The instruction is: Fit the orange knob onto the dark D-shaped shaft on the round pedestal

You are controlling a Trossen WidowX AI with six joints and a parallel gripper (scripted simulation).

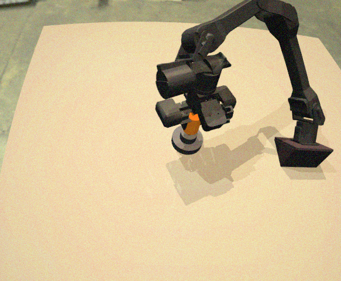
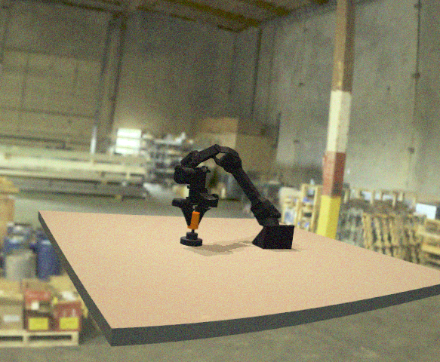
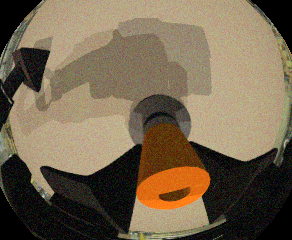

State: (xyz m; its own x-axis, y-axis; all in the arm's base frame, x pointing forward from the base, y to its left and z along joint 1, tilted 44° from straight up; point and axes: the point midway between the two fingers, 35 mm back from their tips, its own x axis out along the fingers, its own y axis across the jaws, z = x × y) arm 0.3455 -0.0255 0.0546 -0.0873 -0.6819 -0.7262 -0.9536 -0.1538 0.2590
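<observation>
The orange knob (image 1: 191,127) (image 2: 195,220) (image 3: 168,150) is held between the fingers of my gripper (image 1: 190,130) (image 2: 194,225) (image 3: 165,147), which is shut on it. The knob leans slightly in the exterior view. It is above the round pedestal (image 1: 176,142) (image 2: 191,242) (image 3: 137,125), with its lower end near the top of the dark shaft (image 2: 192,231). A short piece of shaft shows between knob and pedestal there. The shaft's flat side is hidden, and I cannot tell whether its tip is inside the knob's hole.
The arm's base (image 1: 303,154) (image 2: 273,237) (image 3: 33,65) stands on the tabletop (image 1: 88,196) (image 2: 232,284) to the right of the pedestal in the top and exterior views. The arm arches high between base and pedestal. Its shadow falls beside the pedestal.
</observation>
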